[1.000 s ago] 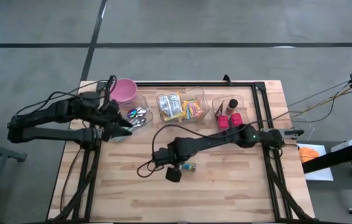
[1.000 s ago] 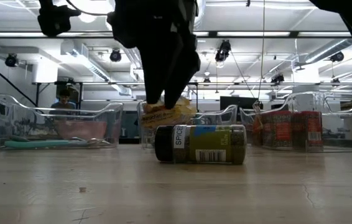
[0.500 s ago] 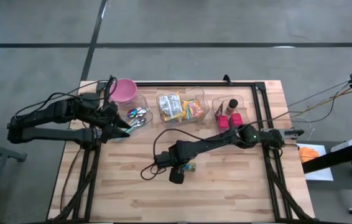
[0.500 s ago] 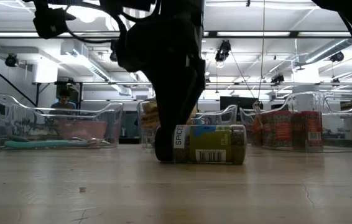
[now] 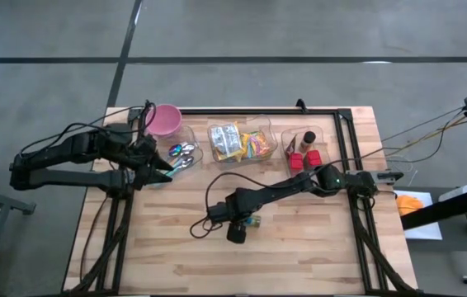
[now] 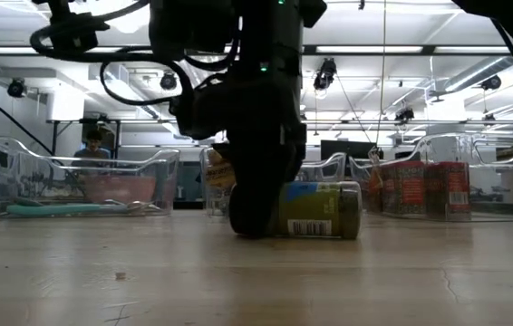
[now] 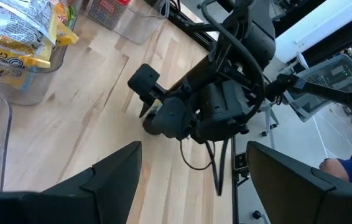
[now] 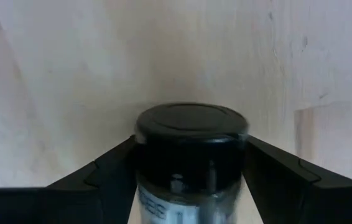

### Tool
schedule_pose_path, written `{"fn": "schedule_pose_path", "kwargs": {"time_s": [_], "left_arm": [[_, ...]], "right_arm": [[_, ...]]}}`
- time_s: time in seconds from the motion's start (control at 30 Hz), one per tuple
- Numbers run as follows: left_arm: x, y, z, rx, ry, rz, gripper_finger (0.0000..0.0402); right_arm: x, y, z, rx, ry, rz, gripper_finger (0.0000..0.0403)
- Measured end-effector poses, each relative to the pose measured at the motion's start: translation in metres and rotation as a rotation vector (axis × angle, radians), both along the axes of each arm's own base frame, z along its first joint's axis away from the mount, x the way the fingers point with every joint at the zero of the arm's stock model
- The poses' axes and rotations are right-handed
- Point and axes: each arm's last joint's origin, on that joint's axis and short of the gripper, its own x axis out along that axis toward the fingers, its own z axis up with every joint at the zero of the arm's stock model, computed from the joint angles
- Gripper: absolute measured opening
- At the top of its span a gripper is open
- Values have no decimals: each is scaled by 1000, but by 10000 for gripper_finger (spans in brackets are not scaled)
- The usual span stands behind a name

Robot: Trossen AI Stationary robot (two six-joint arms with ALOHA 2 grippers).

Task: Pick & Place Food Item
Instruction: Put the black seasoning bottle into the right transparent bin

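While right gripper (image 8: pixel 188 180) sits low over jar (image 8: pixel 190 149), fingers (image 8: pixel 111 171) flanking black cap end, pads apparently touching glass: judged grasp step, squeeze barely made. Jar on its side on table (image 5: pixel 299 247), mid-board, near bins (image 5: pixel 242 140). Keep pinch centred on round body, not on cap edge; press evenly, else roll or slip likely. Lift straight, slowly. Left gripper (image 7: pixel 182 180) spread, empty, parked at spoon bin (image 5: pixel 182 153).

Two black jointed arms (image 5: pixel 287 188), looped black cables (image 5: pixel 209 216), broad matte fingers (image 8: pixel 104 171).
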Motion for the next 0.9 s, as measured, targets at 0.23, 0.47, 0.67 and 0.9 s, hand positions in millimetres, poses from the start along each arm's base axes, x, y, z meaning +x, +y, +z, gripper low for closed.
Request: {"fn": "schedule_pose_path", "kwargs": {"time_s": [0.23,0.47,0.67,0.9], "left_arm": [[0,0,0,1,-1,-3,294],[0,0,0,2,1,-4,294],[0,0,0,4,3,-4,294],[-1,1,1,49,-16,28,294]], "right_arm": [[2,0,-3,-10,-28,-11,232],[6,0,6,-41,-73,-23,198],[8,4,16,-32,-107,-67,198],[0,13,70,-82,-301,-193,198]]}}
